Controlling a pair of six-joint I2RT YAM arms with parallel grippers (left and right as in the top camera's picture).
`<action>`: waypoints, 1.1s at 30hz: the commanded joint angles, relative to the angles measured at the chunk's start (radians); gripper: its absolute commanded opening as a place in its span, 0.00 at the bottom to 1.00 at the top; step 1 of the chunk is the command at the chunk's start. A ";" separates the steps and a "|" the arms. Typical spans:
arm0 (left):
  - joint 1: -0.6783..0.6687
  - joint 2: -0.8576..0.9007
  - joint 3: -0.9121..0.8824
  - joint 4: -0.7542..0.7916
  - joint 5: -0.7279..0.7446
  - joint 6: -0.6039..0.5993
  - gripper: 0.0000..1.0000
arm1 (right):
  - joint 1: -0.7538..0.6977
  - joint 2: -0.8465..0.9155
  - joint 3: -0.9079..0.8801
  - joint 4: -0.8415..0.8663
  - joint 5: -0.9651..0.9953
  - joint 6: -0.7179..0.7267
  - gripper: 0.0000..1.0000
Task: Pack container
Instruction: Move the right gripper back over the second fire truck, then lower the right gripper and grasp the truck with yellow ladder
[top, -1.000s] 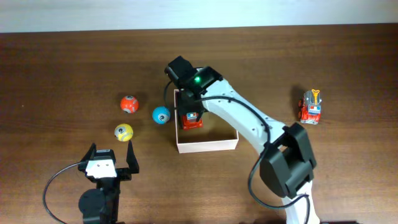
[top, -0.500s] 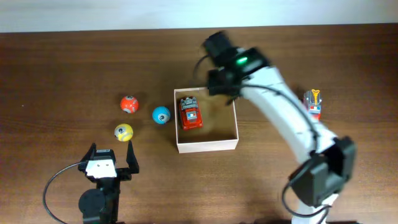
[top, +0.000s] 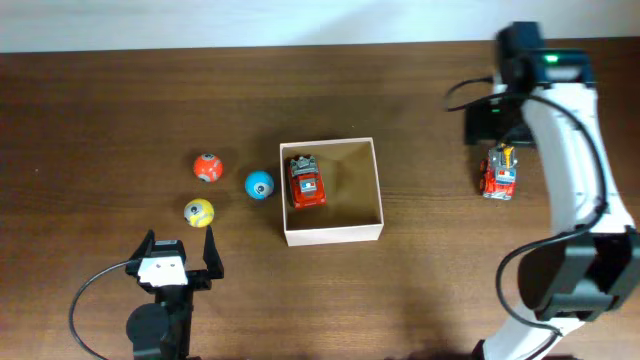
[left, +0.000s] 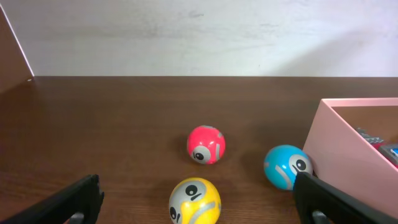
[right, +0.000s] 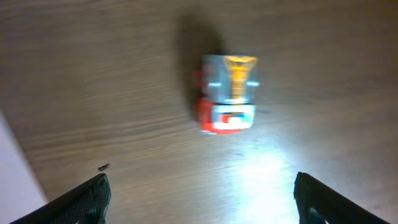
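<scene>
The container (top: 333, 233), a shallow pale square box, sits mid-table. A red toy car (top: 307, 182) lies inside it by the left wall. A second red and grey toy car (top: 500, 172) stands on the table at the right. In the right wrist view this car (right: 230, 93) is blurred, lying ahead of my right gripper (right: 202, 199). That gripper is open and nothing is between its fingers. My left gripper (top: 181, 247) stands open near the front left. A yellow ball (left: 194, 200) lies just ahead of it, between its finger lines.
An orange-red ball (top: 206, 167) and a blue ball (top: 259, 185) lie left of the container, the blue one close to its wall (left: 354, 155). The right arm (top: 570, 150) arches over the table's right side. A pale wall runs along the back edge.
My right gripper left the red car in the container and swung right, to above the second car. Its jaws have widened. The left arm has not moved.
</scene>
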 joint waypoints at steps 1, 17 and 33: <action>-0.003 -0.006 -0.002 -0.008 -0.003 0.019 0.99 | -0.108 -0.018 0.011 0.000 -0.011 -0.004 0.88; -0.003 -0.006 -0.002 -0.008 -0.003 0.019 0.99 | -0.209 -0.018 -0.260 0.233 -0.104 -0.161 0.89; -0.003 -0.006 -0.002 -0.008 -0.003 0.019 0.99 | -0.207 -0.017 -0.519 0.566 -0.156 -0.135 0.89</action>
